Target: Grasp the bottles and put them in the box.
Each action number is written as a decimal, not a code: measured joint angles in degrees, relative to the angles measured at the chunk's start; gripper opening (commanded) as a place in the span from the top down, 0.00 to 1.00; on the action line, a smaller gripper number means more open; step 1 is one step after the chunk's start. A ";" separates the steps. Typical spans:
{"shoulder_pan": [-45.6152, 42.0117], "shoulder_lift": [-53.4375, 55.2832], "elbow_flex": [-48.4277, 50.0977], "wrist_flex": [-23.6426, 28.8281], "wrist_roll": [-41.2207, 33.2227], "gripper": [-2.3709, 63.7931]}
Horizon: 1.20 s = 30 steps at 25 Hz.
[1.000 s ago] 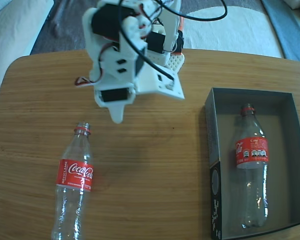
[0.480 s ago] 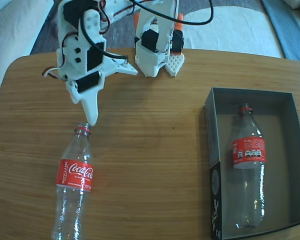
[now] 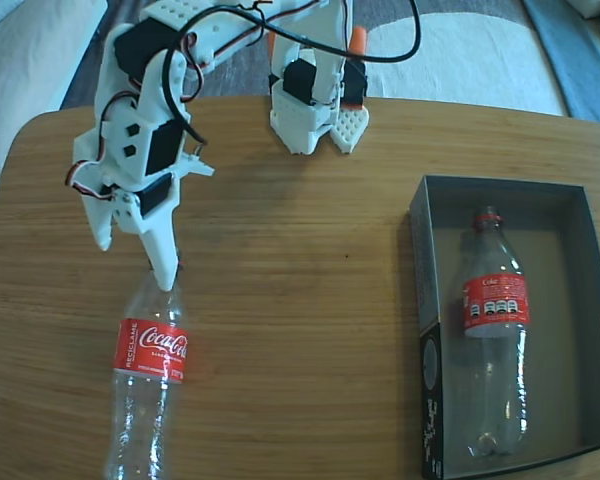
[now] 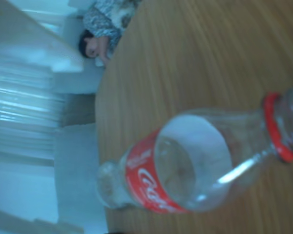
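Your arm (image 3: 145, 130) is white printed plastic with black servo blocks set into its joints. A black cable (image 3: 380, 50) loops above it, and thin red and white wires run along the links. Its base (image 3: 315, 100) has orange parts and a perforated white plate. The hand (image 3: 140, 255) ends in two spread white fingers.

From my feed the wooden tabletop (image 3: 310, 300) has rounded corners and catches bright daylight. Beyond its far edge I see a grey-and-cream rug (image 3: 460, 50), with a pale cushion (image 3: 30, 50) off its far-left corner and a blue strip (image 3: 570, 50) off its far-right corner.
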<state>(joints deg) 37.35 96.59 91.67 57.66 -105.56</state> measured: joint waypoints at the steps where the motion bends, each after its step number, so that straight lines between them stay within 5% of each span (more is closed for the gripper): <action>1: 0.26 -0.35 0.70 -1.14 -0.44 0.25; 9: 1.23 -3.25 1.76 -6.15 -4.04 0.17; 22: 1.49 -7.65 1.76 -11.87 -17.75 0.18; 30: -2.20 -3.87 12.74 -11.95 -19.07 0.18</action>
<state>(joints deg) 35.16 92.72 104.41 45.70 -124.63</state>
